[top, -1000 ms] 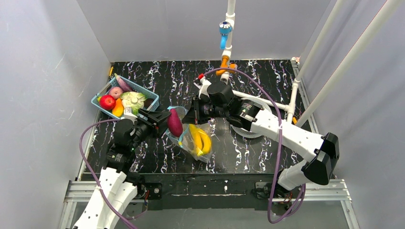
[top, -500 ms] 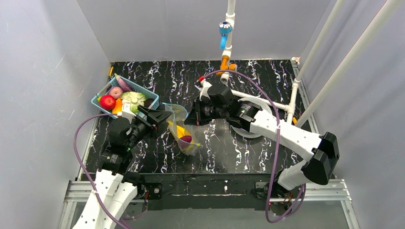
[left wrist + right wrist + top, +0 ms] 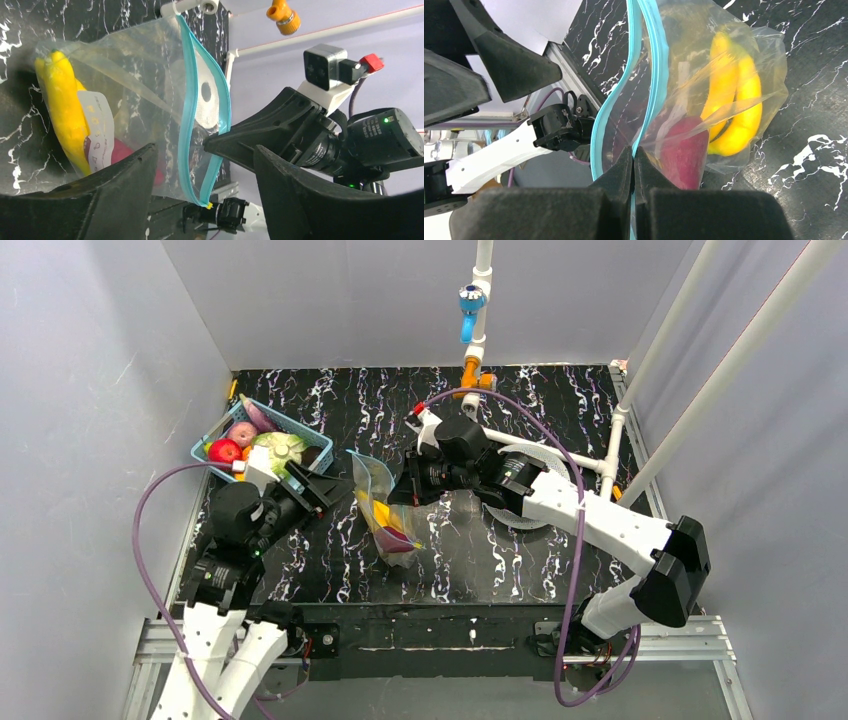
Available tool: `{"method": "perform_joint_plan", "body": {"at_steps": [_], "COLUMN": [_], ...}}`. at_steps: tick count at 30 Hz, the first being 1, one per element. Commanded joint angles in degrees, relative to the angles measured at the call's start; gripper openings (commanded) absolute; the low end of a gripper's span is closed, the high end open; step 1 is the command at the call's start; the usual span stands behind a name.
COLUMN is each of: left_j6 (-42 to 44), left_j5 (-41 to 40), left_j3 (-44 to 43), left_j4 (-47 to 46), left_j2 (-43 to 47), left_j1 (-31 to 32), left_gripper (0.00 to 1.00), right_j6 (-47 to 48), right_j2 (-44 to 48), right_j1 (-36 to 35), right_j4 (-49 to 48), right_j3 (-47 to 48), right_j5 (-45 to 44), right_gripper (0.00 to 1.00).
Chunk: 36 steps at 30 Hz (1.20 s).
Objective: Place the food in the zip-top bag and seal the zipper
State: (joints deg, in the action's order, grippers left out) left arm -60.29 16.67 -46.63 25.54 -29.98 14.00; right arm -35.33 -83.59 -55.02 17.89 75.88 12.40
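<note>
The clear zip-top bag (image 3: 372, 480) hangs over the table's middle, mouth up. My right gripper (image 3: 400, 490) is shut on one side of its rim, just below the teal zipper (image 3: 644, 75), which gapes apart. Food lies inside: a yellow banana (image 3: 734, 100) and a dark purple piece (image 3: 681, 150). My left gripper (image 3: 336, 488) stands open and empty just left of the bag, its fingers (image 3: 115, 185) either side of the bag's mouth in the left wrist view. More food, including a red apple (image 3: 225, 451), fills the blue basket (image 3: 288, 423).
The basket sits at the table's far left, close behind my left arm. A white pipe frame (image 3: 612, 455) runs along the right edge. A blue and orange fitting (image 3: 470, 300) hangs at the back. Grey walls close in on both sides.
My left gripper opened and let the dark purple piece drop into the bag, then rose a little. The right gripper kept its hold on the bag's rim.
</note>
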Motion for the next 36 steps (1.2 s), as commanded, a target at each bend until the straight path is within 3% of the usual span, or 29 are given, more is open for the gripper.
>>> {"method": "perform_joint_plan", "body": {"at_steps": [1, 3, 8, 11, 15, 17, 19, 24, 29, 32, 36], "left_j6": [3.1, 4.6, 7.3, 6.7, 9.2, 9.4, 9.0, 5.7, -0.5, -3.9, -1.6], "left_j5": [8.4, 7.4, -5.7, -4.1, -2.9, -3.8, -3.7, -2.0, -3.6, -4.2, -3.6], "left_j3": [-0.4, -1.1, -1.4, -0.8, -5.3, -7.9, -10.7, -11.7, 0.1, 8.3, 3.9], "left_j4": [-2.9, -2.6, 1.5, -1.5, 0.6, 0.3, -1.5, -3.5, -4.6, -8.6, -6.4], "left_j2": [-6.0, -8.0, -9.6, -13.0, -16.0, -14.4, -12.6, -12.1, -10.1, -7.8, -8.3], "left_j1": [1.1, 4.0, 12.1, 14.2, 15.2, 15.2, 15.2, 15.2, 15.2, 15.2, 15.2], "left_gripper": [0.63, 0.63, 0.64, 0.6, 0.26, 0.09, 0.0, 0.0, 0.0, 0.0, 0.0], "right_j6": [1.7, 2.0, 2.4, 2.5, 4.9, 10.0, 13.9, 16.2, 15.3, 13.0, 14.1], "right_j2": [0.3, 0.4, 0.9, 0.6, 0.7, 1.7, 3.1, 8.5, 7.8, 0.6, 0.4], "right_j1": [0.4, 0.4, 0.4, 0.4, -0.1, -1.9, -3.6, -4.3, -3.9, -3.6, -3.7], "right_j4": [-2.0, -1.5, -1.5, -1.3, 0.8, 4.3, 6.5, 4.9, -4.9, 2.4, 5.1], "right_j3": [2.1, 2.7, 3.1, 3.6, 5.5, 7.7, 10.0, 9.1, -2.7, 0.1, 1.7], "right_j5": [3.1, 3.1, 3.1, 3.6, 0.9, -5.8, -11.9, -16.6, -18.8, -18.7, -17.6], "right_gripper": [0.01, 0.01, 0.01, 0.01, 0.01, 0.01, 0.01, 0.01, 0.01, 0.01, 0.01]}}
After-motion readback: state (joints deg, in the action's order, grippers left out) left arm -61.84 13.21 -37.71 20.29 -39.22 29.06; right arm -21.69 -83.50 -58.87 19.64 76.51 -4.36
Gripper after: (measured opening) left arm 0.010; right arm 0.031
